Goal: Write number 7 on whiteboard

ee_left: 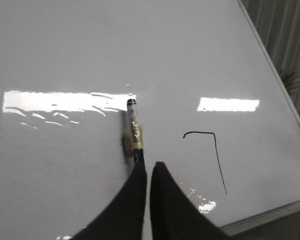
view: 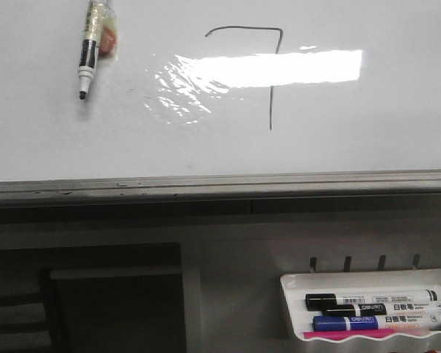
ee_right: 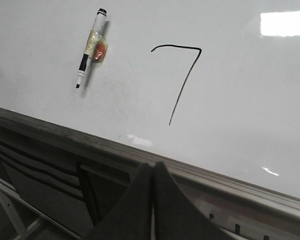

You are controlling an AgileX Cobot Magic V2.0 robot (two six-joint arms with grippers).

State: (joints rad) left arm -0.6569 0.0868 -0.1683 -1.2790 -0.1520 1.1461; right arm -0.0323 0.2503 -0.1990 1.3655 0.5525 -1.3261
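Left end effector (ee_left: 147, 172) — closed, beside marker (ee_left: 134, 131)

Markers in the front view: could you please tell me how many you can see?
4. One taped marker lies on the whiteboard, left of the number 7. Three more lie in the marker tray: two black-capped, one blue-capped. Others may be hidden beneath.

Potted plant (ee_left: 291, 80) beside pleated curtain (ee_left: 280, 30)

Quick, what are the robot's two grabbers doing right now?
Left gripper: shut, holding nothing; marker lies beyond its tips.
Right gripper: shut, holding nothing.
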